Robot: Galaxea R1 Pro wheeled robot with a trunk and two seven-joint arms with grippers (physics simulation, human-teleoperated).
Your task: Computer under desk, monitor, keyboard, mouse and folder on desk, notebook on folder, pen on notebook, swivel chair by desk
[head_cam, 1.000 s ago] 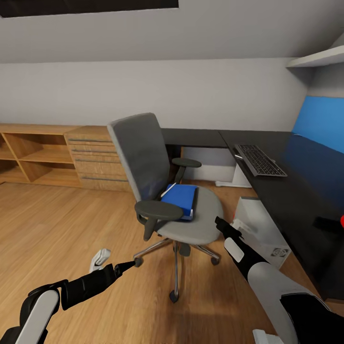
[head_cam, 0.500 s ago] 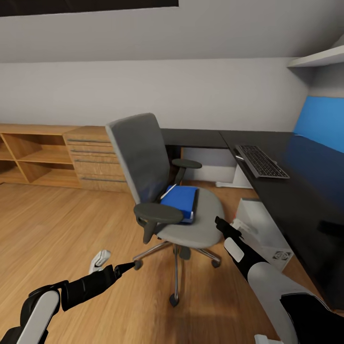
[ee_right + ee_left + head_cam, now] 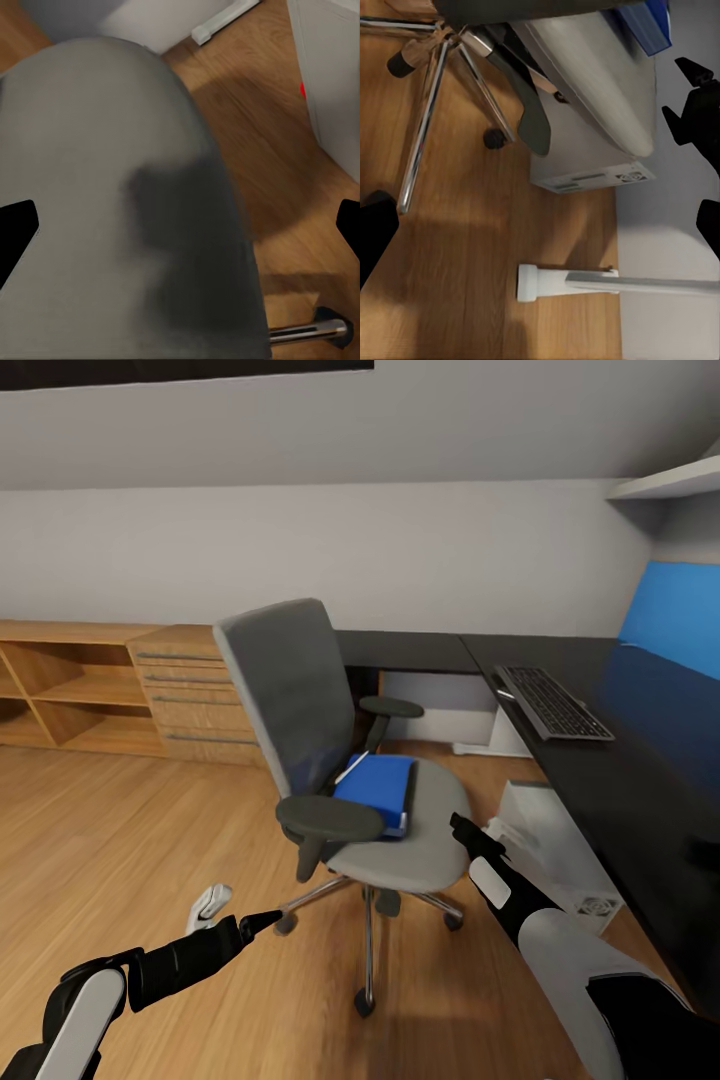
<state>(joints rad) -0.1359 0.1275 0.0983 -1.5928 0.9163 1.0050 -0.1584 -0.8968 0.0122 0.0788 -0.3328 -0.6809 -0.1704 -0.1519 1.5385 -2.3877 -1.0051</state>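
Partly, the armrest (image 3: 330,818) hides the folder (image 3: 378,780).

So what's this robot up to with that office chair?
It is tidying a desk area. The grey swivel chair stands on the wooden floor beside the long black-topped desk, with a flat blue folder lying on its seat. The right gripper hovers open just off the seat's edge, near the folder, holding nothing; the left gripper hangs low by the chair's chrome base. A slim black keyboard already lies on the desk.
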